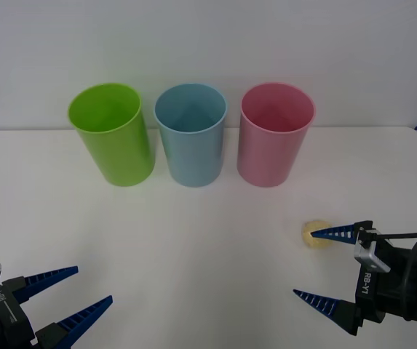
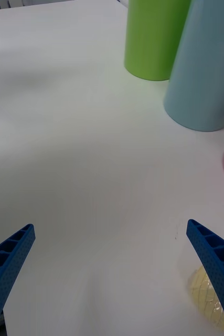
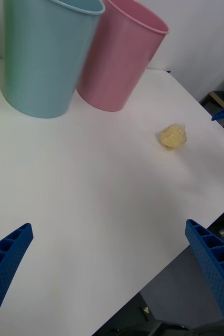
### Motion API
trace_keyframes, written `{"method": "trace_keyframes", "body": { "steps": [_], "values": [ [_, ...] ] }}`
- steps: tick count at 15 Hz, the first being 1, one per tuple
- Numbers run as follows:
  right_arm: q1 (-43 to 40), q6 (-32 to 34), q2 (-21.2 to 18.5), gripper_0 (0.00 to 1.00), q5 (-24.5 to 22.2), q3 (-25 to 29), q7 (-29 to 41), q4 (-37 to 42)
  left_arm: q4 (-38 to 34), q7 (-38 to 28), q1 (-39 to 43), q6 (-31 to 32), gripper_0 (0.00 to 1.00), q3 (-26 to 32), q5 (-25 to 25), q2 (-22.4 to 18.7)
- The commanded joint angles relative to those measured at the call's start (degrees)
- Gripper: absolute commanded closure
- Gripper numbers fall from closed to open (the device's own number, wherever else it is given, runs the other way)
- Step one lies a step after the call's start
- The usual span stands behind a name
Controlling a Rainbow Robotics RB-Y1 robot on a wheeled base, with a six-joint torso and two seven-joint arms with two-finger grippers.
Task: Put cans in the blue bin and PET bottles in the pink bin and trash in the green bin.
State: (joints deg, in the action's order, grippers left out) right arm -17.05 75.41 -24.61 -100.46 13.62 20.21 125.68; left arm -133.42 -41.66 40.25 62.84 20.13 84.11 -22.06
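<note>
a: obs. 3 cups stand in a row at the far side of the table (image 1: 193,240): the green bin (image 1: 112,133) on the robot's left, the blue bin (image 1: 191,133) in the middle, the pink bin (image 1: 274,133) on the right. all upright, mouths open. in the front view nothing is visible inside them.

b: where is the target?

a: the trash (image 1: 314,234), 1 pale yellow wrinkled wad, lies on the bare table nearer the robot than the pink bin and a little to its right, well apart from all 3 cups. the right gripper (image 1: 330,267) hovers high near it, jaws spread wide. 1 finger overlaps the wad in the front view, the other is nearer the robot. the wad is beside that finger, not between the 2.

b: left arm?

a: the left gripper (image 1: 72,295) waits at the near left corner, jaws also apart, holding nothing.

b: judgement on the step?

a: approach, grasp not yet made. to do it well: shift the right gripper toward the cups so the wad lies centred between both fingers, lower until the tips nearly meet the table, then close gently, since a light wad could roll or squirt out. carry high past the pink and blue rims; the green bin is the farthest of the 3.
</note>
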Motion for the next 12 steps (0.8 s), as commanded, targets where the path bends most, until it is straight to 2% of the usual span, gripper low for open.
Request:
{"method": "trace_keyframes", "body": {
  "steps": [1,7,10,12],
  "values": [
    [0.0,0.0,0.0,0.0,0.0,0.0,0.0,0.0,0.0,0.0,0.0,0.0,0.0,0.0,0.0,0.0],
    [0.4,0.2,0.5,0.0,0.2,0.2,-0.2,0.4,0.0,0.0,0.0,0.0,0.0,0.0,0.0,0.0],
    [0.3,0.6,-0.4,0.0,0.1,3.3,0.9,4.9,0.0,0.0,0.0,0.0,0.0,0.0,0.0,0.0],
    [0.2,0.6,-2.1,0.0,0.1,4.7,4.7,7.6,0.0,0.0,0.0,0.0,0.0,0.0,0.0,0.0]
  ]
}}
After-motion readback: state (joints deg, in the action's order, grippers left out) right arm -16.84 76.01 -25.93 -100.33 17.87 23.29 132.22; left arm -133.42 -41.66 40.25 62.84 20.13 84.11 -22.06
